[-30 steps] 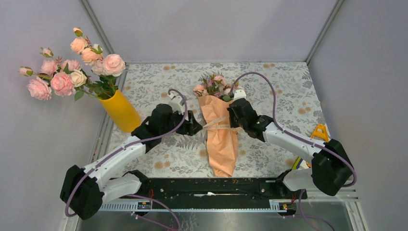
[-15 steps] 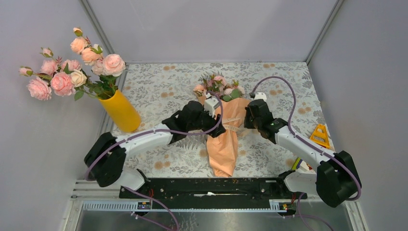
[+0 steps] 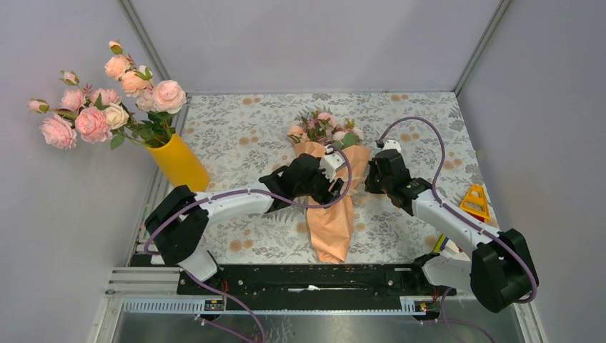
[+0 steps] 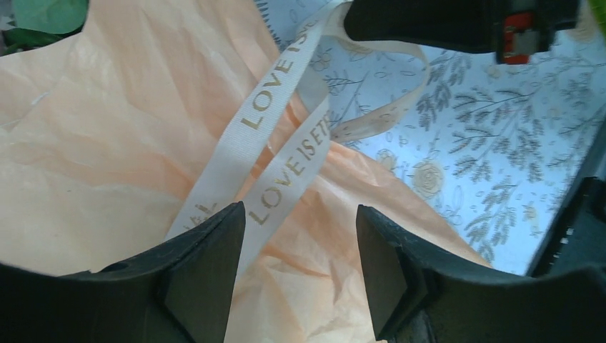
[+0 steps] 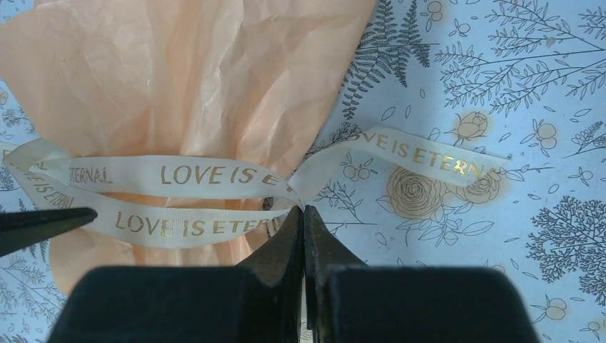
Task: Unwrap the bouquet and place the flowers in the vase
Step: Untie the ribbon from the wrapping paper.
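The bouquet (image 3: pixel 332 221) lies flat at the centre of the tabletop (image 3: pixel 236 128), ribbon tied, well apart from the vase (image 3: pixel 180 166) at the left edge. The left claw (image 4: pixel 300 214) hangs spread over the paper, gripping nothing. The right claw (image 5: pixel 303 214) is pressed together, apparently pinching the ribbon (image 5: pixel 207 175) at its knot. If it pulls while the paper is unpinned, the bundle could drag along or the ribbon could slip free.

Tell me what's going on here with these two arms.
They are untying the bouquet, which lies flat on the table, wrapped in peach paper. The right arm's jaws are shut on the printed ribbon beside the wrap. The left arm's jaws stand open above paper and ribbon. The yellow vase at the left holds larger roses.
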You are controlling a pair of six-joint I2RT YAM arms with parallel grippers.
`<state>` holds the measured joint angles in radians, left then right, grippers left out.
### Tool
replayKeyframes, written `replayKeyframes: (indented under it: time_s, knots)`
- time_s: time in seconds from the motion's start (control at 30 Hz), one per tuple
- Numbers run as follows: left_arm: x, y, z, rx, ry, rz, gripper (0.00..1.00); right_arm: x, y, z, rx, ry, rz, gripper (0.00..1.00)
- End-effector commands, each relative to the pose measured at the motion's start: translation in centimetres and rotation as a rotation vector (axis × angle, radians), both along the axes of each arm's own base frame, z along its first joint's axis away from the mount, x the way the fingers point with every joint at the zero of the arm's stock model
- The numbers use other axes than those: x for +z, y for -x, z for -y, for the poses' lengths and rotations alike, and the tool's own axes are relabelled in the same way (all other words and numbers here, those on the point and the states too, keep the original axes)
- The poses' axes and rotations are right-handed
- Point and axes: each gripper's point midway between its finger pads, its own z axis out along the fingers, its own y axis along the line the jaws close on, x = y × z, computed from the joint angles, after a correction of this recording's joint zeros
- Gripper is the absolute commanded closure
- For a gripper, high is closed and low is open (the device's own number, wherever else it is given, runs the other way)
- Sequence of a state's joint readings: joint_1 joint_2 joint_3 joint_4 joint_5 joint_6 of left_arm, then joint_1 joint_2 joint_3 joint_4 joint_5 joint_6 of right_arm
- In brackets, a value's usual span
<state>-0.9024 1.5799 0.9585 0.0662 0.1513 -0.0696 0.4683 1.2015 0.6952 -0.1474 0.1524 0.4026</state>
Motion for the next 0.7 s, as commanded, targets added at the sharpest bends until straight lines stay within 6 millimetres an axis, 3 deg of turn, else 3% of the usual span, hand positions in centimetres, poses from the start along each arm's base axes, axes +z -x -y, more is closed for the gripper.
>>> replayKeyframes:
  time_s: [0.0, 0.3, 0.43, 0.67]
  knots:
    - [0.0, -1.9, -0.2, 0.034, -0.043, 0.116, 0.37, 0.8, 0.0, -0.1, -0.007, -0.041, 0.016, 1.00]
    - [-1.3, -2.8, 0.0, 0.049, -0.160, 0.238, 0.36, 0.9, 0.4, -0.1, -0.009, -0.055, 0.017, 1.00]
    - [-1.6, -3.4, -0.2, 0.078, -0.192, 0.255, 0.45, 0.8, 0.5, 0.1, -0.012, -0.060, 0.015, 1.00]
    - [-1.4, -4.0, -0.4, 0.138, -0.206, 0.293, 0.74, 0.9, 0.7, 0.3, -0.021, -0.062, 0.022, 1.00]
